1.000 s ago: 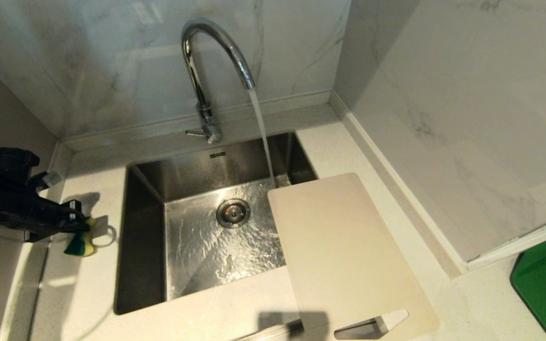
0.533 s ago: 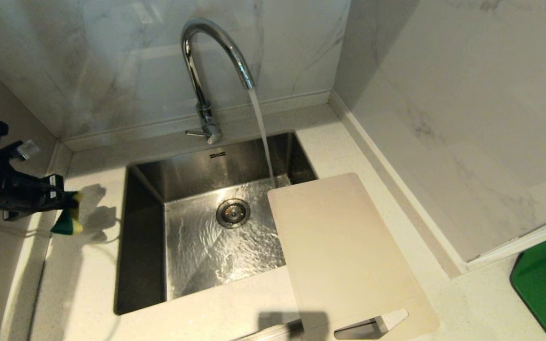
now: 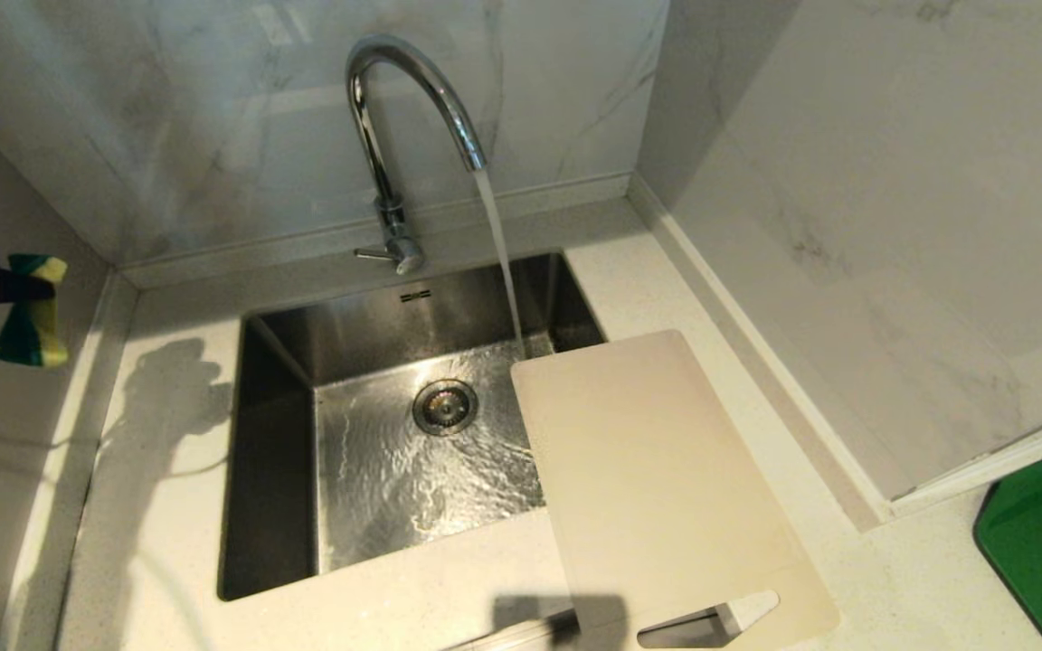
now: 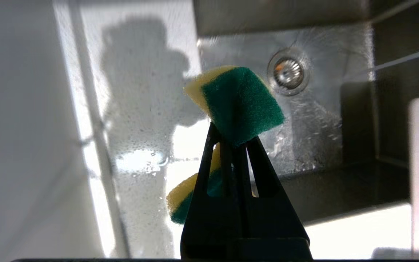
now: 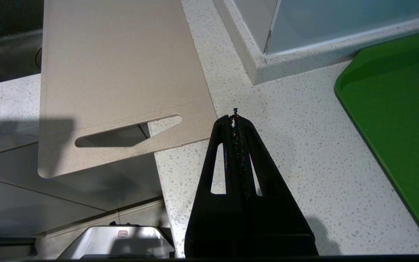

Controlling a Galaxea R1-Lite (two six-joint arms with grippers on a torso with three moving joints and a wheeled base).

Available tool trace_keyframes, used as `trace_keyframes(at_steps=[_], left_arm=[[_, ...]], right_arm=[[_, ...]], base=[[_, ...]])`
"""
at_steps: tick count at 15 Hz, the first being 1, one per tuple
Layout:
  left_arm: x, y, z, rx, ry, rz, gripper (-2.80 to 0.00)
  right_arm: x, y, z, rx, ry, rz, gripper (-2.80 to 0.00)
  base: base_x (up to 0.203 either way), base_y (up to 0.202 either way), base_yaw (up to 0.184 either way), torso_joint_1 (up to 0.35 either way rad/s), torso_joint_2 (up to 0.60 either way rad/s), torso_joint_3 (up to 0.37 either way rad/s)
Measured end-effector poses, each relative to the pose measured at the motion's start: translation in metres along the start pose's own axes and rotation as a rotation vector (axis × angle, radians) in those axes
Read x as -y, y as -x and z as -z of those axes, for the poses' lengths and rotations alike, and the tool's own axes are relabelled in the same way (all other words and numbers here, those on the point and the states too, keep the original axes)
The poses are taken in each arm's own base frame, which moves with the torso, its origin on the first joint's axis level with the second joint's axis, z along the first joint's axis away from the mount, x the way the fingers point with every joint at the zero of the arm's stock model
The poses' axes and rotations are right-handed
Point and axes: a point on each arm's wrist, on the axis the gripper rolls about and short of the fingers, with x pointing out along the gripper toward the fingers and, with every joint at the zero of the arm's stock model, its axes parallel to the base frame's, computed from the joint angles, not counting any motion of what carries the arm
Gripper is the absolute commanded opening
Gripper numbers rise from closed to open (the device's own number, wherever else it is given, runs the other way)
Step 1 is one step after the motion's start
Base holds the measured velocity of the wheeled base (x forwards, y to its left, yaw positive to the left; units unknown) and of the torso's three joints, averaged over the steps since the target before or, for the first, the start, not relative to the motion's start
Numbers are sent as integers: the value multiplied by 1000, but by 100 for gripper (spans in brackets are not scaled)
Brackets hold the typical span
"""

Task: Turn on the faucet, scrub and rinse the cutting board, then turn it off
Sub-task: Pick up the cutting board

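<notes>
Lengthwise, the cutting board point(image 3: 666, 479) points its slotted end away from the faucet point(image 3: 394, 136).

Chrome faucet point(image 3: 403, 108), cream cutting board point(image 3: 657, 488), green-yellow sponge point(image 4: 236, 103), speckled white countertop point(image 5: 296, 153)

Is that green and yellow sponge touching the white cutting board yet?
Apart. The head view shows the sponge pinched in the left gripper far left, with the sink between it and the cutting board.

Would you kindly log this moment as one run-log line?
faucet: running | left gripper: shut on sponge, raised left of sink | cutting board: on counter, corner over sink, unscrubbed | right gripper: shut, empty, near board
</notes>
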Motion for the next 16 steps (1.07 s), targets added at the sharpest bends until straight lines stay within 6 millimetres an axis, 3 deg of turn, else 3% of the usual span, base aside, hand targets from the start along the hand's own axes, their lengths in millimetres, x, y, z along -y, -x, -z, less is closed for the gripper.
trace_keyframes(at_steps=[4,8,10,12,16], left_arm=[[24,66,-1,104,-62,51,-280],[34,120,6,229,-105,31,-280],[33,127,16,262,-130,5,-280],[30,122,33,278,-165,-28,-280],[20,111,82,302,-205,-60,-280]], right_arm=[[0,0,0,0,0,0,-280],[0,0,0,0,0,0,-280],[0,0,0,0,0,0,-280],[0,0,0,0,0,0,-280],[0,0,0,0,0,0,-280]], base=[[0,0,0,0,0,0],[0,0,0,0,0,0],[0,0,0,0,0,0],[0,0,0,0,0,0],[0,0,0,0,0,0]])
